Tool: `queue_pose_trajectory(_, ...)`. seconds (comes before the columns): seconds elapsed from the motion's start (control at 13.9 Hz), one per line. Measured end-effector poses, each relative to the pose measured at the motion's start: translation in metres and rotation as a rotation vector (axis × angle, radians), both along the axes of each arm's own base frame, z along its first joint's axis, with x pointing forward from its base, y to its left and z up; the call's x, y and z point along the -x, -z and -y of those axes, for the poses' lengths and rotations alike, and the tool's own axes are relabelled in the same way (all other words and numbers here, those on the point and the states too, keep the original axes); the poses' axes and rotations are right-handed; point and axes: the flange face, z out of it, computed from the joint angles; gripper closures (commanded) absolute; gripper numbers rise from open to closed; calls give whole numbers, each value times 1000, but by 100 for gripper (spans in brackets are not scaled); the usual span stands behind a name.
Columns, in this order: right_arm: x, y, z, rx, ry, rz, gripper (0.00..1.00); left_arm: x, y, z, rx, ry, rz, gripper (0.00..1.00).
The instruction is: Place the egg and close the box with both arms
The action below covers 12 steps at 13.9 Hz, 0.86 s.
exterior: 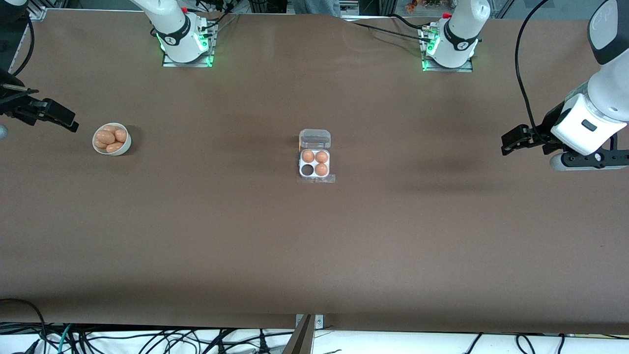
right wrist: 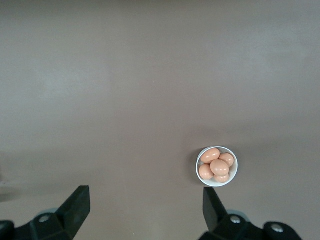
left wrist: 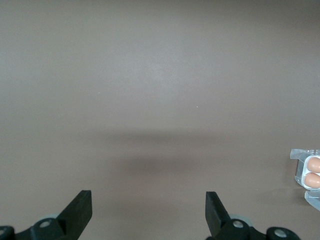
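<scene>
The white four-cell box (exterior: 314, 163) lies mid-table with its clear lid (exterior: 314, 138) open and laid back toward the robots' bases. Three tan-orange eggs fill its cells, and one cell (exterior: 307, 170) on the side nearer the front camera is empty. Part of the box shows in the left wrist view (left wrist: 309, 172). Several more eggs (exterior: 109, 138) lie in a round white bowl (exterior: 125, 147), also in the right wrist view (right wrist: 200, 161). My right gripper (exterior: 69, 123) (right wrist: 145, 206) is open and empty, in the air beside the bowl. My left gripper (exterior: 508, 142) (left wrist: 148, 212) is open and empty over the left arm's end of the table.
The brown table (exterior: 314, 246) is bare apart from the bowl and the box. The two arm bases (exterior: 185, 39) (exterior: 449, 44) stand along its back edge. Cables hang below the table's front edge (exterior: 147, 339).
</scene>
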Motion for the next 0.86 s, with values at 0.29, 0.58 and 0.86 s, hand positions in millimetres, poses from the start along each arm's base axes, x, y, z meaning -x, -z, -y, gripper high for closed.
queue_pose_trajectory(0.29, 0, 0, 0, 0, 0, 0, 0, 0, 0, 0, 0, 0, 0, 0)
queue_pose_trajectory(0.58, -6, 21, 0, 2, -67, -51, 0, 0, 0, 0, 0, 0, 0, 0)
queue_pose_trajectory(0.86, -21, 97, 44, -8, -128, -214, 0, 0, 0, 0, 0, 1, 0, 0)
